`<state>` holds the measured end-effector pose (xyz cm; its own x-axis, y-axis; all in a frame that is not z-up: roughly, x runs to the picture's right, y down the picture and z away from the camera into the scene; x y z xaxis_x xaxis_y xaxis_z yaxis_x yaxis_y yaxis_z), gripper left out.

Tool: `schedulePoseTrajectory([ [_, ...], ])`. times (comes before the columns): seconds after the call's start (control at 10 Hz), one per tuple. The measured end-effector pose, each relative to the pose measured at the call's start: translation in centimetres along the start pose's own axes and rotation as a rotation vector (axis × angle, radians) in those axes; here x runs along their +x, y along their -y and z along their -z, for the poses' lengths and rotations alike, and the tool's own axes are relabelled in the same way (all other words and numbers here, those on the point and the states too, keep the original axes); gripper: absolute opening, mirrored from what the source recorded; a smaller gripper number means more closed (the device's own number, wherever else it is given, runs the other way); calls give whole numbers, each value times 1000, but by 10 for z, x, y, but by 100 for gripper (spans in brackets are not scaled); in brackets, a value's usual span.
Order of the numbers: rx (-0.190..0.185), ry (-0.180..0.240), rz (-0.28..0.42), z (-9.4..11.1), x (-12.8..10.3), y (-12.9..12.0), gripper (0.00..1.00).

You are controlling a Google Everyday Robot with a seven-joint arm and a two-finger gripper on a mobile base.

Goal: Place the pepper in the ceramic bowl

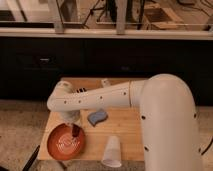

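Note:
The ceramic bowl (65, 141) is orange-red and round, and sits at the front left corner of the wooden table (125, 125). My white arm reaches from the right across the table. My gripper (74, 125) points down over the bowl's far right rim. A small dark reddish shape (75, 131) sits just under the gripper, over the bowl's inside; it may be the pepper, but I cannot tell whether it is held or resting in the bowl.
A blue sponge (97, 117) lies just right of the gripper. A white plastic cup (112, 151) lies on its side at the front edge. A small white object (105, 82) is at the table's back edge. A dark counter runs behind the table.

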<state>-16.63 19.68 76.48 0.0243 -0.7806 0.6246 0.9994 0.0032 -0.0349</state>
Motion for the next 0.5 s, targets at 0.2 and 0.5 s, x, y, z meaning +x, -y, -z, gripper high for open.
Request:
schedulePoseTrajectory([
  [0.2,-2,0,3,-1,-2,1,23],
  [0.5,-1,1,8,0,-6,4,53],
])
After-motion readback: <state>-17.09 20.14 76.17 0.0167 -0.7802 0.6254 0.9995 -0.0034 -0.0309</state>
